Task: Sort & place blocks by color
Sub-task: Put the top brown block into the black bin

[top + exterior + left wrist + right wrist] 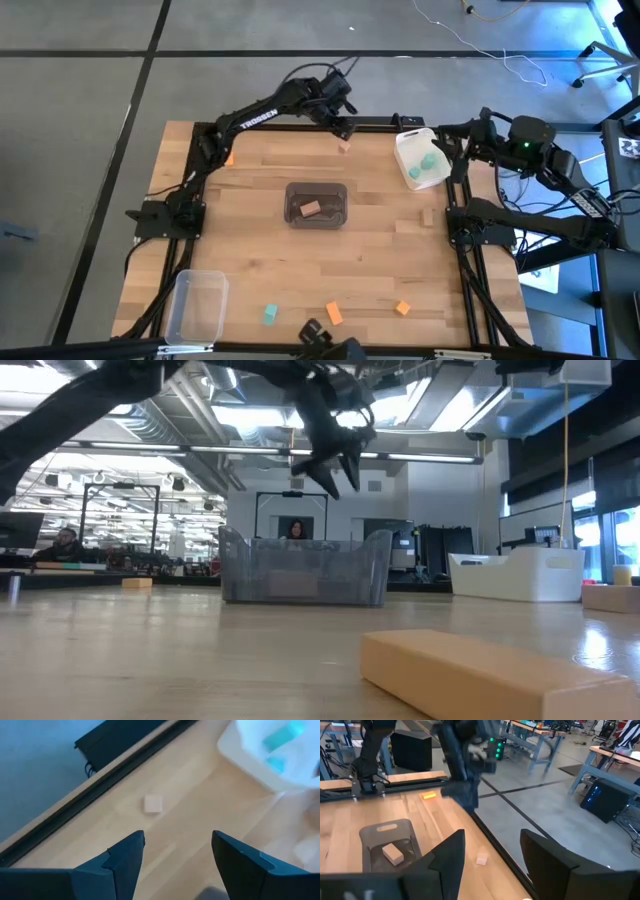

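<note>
My left gripper (341, 128) (177, 847) is open and hovers above the table's far edge, just over a small tan block (345, 147) (153, 803) that lies flat on the wood. It hangs clear of the table in the low view (335, 472). My right gripper (462, 138) (492, 857) is open and waits by the white bin (420, 158), which holds two teal blocks (430, 162). A dark grey bin (316, 204) holds a tan block (310, 208) (393, 853). Near the front edge lie a teal block (270, 314) and two orange blocks (334, 314) (402, 308). Another orange block (229, 158) lies far left.
A clear bin (195, 305) stands at the near left corner. The black frame rail (370, 124) runs along the far edge, close behind the left gripper. Bare wood lies between the grey bin and the front blocks. People sit in the room beyond (296, 530).
</note>
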`<state>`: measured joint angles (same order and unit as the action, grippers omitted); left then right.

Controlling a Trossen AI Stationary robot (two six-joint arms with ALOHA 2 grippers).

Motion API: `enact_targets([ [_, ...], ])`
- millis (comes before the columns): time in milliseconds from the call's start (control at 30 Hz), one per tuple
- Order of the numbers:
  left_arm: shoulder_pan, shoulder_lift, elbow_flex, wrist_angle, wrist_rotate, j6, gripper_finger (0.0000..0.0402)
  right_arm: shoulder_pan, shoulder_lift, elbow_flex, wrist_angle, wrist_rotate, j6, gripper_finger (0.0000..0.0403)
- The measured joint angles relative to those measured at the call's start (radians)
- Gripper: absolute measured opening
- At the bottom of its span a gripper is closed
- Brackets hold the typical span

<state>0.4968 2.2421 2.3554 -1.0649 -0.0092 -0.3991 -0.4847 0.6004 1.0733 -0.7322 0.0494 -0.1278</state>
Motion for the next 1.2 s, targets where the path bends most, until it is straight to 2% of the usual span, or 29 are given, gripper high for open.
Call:
enact_targets([
  [333, -0.009, 0.125, 0.0, 0.118, 0.026, 0.041, 0.0227, 0.0, -0.008, 0.0, -0.004, 0.001, 0.003, 0.0193],
  [667, 0.002, 0.213, -0.001, 0.234, -0.043, 0.049, 0.0227, 0.0, -0.008, 0.0, -0.004, 0.002, -0.01, 0.0193],
  [867, 0.02, 0.227, 0.0, 0.231, -0.008, 0.019, 0.0227, 0.0, -0.008, 0.0, -0.004, 0.002, -0.045, 0.0193],
  [1200, 0.02, 0.227, 0.0, 0.23, -0.028, 0.018, 0.0227, 0.0, -0.008, 0.0, -0.004, 0.002, -0.064, 0.0193],
])
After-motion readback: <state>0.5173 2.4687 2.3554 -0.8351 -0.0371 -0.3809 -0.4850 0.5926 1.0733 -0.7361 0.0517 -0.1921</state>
